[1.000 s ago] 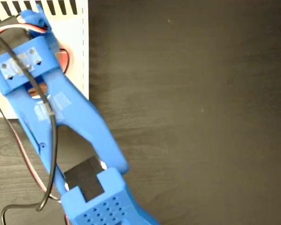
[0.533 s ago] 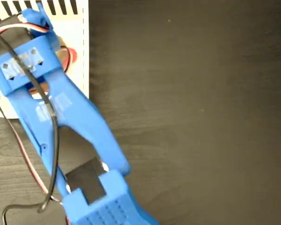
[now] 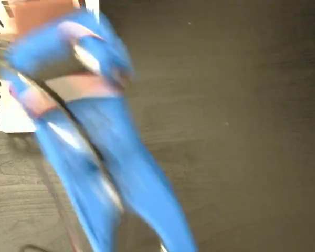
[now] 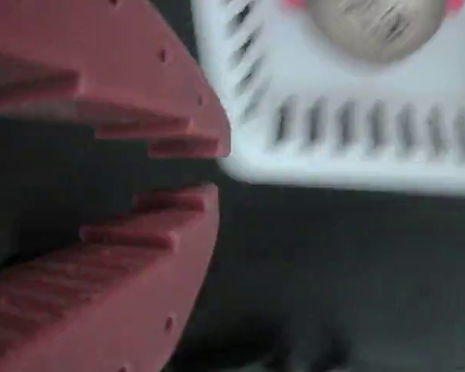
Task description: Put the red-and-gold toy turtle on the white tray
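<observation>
My blue arm [image 3: 94, 157] was a smear across the fixed view, streaked from the bottom edge up toward the top left. Half a second before, it had been sharp and parked over the tray's corner, so I read the blur as the arm swinging up and away from the drop spot.

The dark wooden table [image 3: 226, 131] filled the rest of that view, with nothing else lying on it that I could see.

The white tray [image 4: 356, 155] showed clearly in the wrist view, its striped edge beyond and to the right of the jaws, with the upper fingertip meeting its near corner. In the fixed view only a sliver of it peeked out at the left edge behind the arm.

The gripper [image 4: 205, 170] sat at the left of the wrist view, its two red toothed fingers [image 4: 101, 70] drawn nearly together, a thin dark gap between them and nothing held.

The red-and-gold toy turtle [image 4: 376, 27] lay on the tray at the top of the wrist view, well clear of the jaws, its gold dome blurred and bits of coral red showing at each side. With the turtle on the tray and my jaws empty, I judged the placement done and only the retreat left.
</observation>
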You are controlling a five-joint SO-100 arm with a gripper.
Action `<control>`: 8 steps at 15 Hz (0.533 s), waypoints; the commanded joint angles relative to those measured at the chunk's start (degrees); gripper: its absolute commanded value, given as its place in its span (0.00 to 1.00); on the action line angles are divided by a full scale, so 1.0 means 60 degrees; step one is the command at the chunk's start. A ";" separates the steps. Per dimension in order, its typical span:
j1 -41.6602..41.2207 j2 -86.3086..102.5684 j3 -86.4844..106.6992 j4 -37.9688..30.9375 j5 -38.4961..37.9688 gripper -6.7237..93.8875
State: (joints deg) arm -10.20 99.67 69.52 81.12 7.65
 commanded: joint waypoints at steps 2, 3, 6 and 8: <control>0.0967 0.4175 0.4292 -0.1904 -0.0396 0.07; 0.1304 0.5083 0.5728 -0.2593 -0.0513 0.07; 0.1860 0.7544 0.9551 -0.3618 -0.0703 0.07; 0.1978 0.8921 1.1470 -0.3530 -0.0601 0.07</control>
State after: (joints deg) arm 0.79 145.28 131.66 60.29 3.43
